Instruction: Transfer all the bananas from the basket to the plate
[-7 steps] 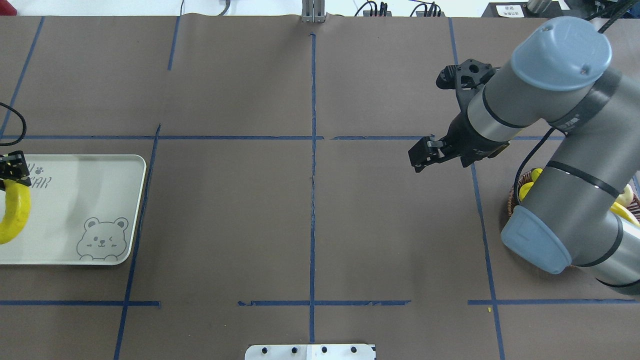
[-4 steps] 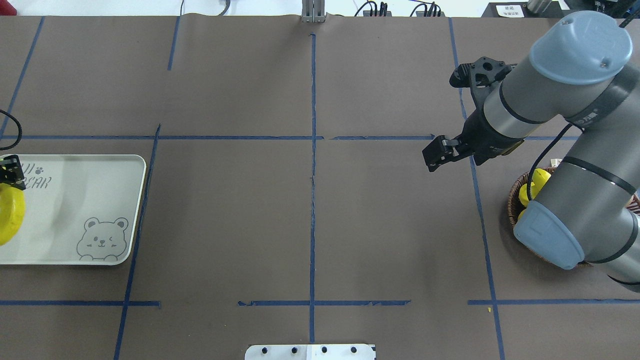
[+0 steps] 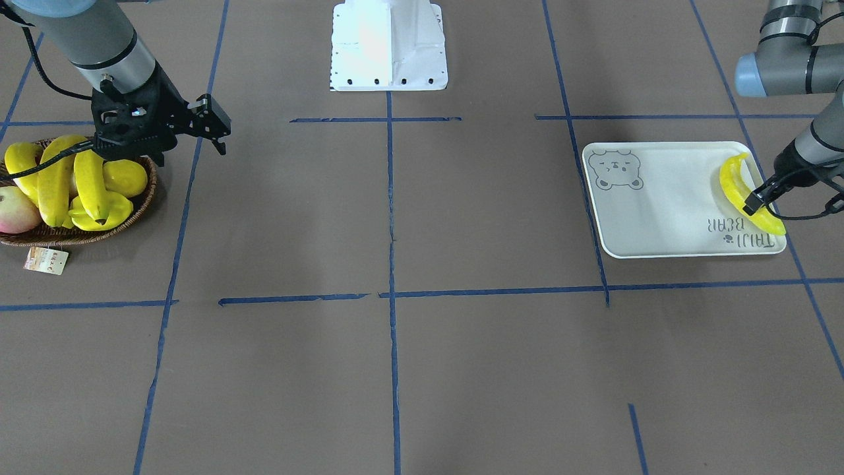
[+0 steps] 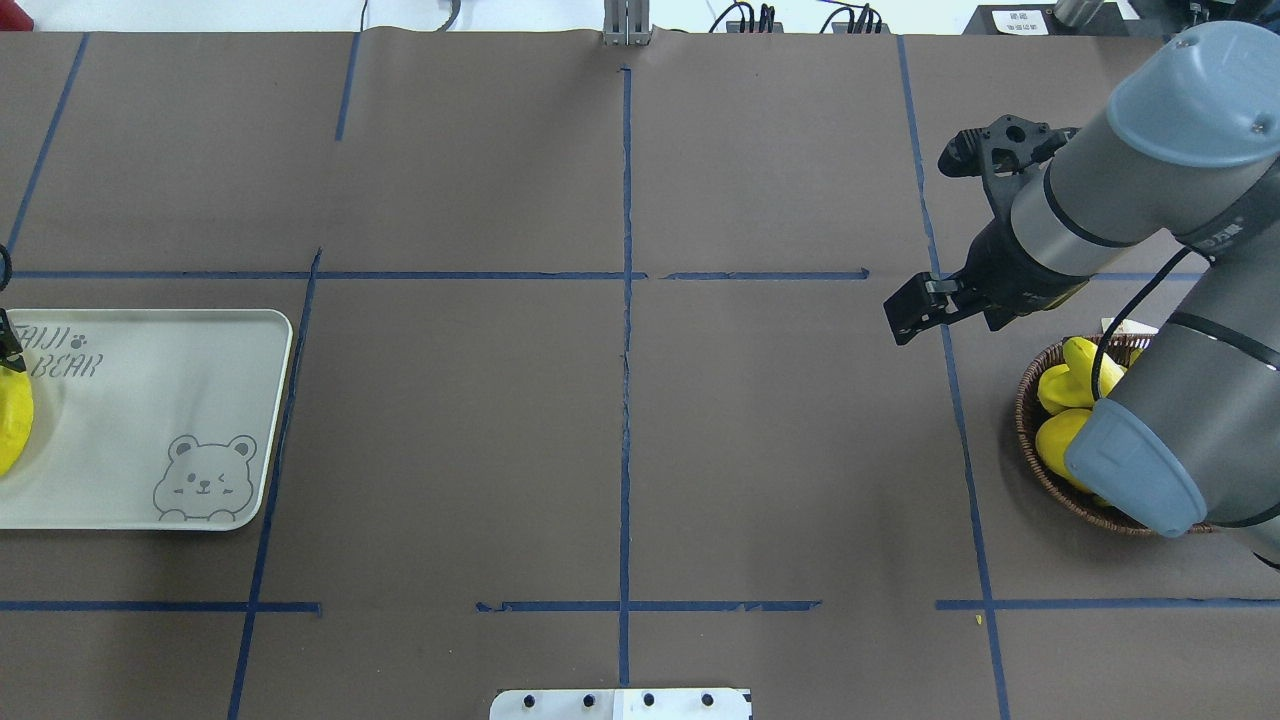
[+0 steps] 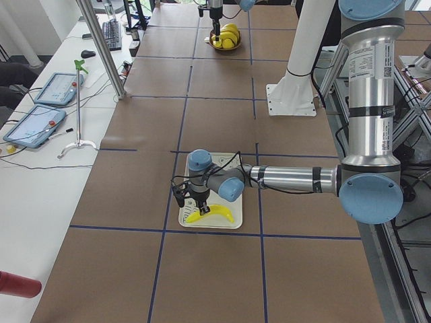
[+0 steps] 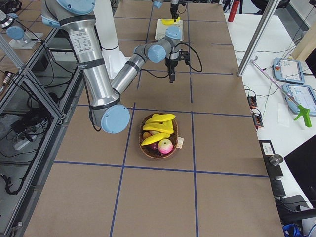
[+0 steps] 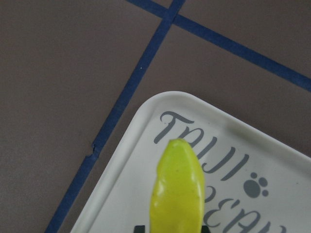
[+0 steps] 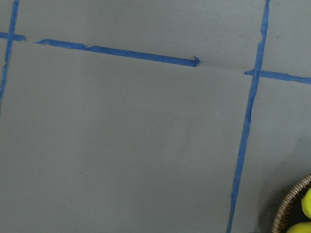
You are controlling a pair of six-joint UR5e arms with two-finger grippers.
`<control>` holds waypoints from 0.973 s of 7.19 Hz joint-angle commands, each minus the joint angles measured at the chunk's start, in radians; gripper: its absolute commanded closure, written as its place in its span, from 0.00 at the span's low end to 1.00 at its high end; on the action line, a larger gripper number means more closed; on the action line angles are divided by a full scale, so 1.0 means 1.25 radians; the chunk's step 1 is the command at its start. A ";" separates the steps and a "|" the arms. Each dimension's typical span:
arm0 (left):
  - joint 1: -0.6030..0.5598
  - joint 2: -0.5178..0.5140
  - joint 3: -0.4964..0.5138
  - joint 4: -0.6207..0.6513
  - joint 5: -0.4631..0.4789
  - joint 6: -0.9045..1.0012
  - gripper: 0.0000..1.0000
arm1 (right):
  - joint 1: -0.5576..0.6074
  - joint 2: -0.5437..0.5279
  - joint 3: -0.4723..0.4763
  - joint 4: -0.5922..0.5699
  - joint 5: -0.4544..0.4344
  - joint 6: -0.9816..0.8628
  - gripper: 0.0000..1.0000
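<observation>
My left gripper (image 3: 756,202) is opening around one yellow banana (image 3: 733,179) at the outer end of the plate (image 3: 659,211), beside the "BEAR" lettering. In the left wrist view the banana (image 7: 178,187) points out over the plate (image 7: 272,160); I cannot tell if it touches. In the overhead view only its end (image 4: 10,425) shows at the left edge. Four more bananas (image 3: 53,178) lie in the wicker basket (image 3: 79,235). My right gripper (image 3: 215,129) is open and empty, above the table just beside the basket (image 4: 1026,420).
The basket also holds a pink-green round fruit (image 3: 14,210) and a short yellow fruit (image 3: 126,177). A paper tag (image 3: 46,260) lies by the basket. The white robot base (image 3: 388,46) stands at the table's middle edge. Blue tape lines cross the brown table.
My right arm has swung right, toward the basket, uncovering more of it. My left gripper has moved left with the banana, further out of the overhead view.
</observation>
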 commanded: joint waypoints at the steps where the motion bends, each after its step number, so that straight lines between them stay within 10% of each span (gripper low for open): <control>1: -0.028 0.000 -0.013 -0.007 -0.017 0.054 0.00 | 0.019 -0.096 0.052 0.002 -0.001 -0.083 0.01; 4: -0.028 0.001 -0.059 -0.008 -0.025 0.054 0.00 | 0.061 -0.276 0.093 0.068 -0.009 -0.222 0.01; 7: -0.027 0.001 -0.060 -0.011 -0.024 0.054 0.00 | 0.075 -0.486 0.039 0.410 -0.003 -0.264 0.01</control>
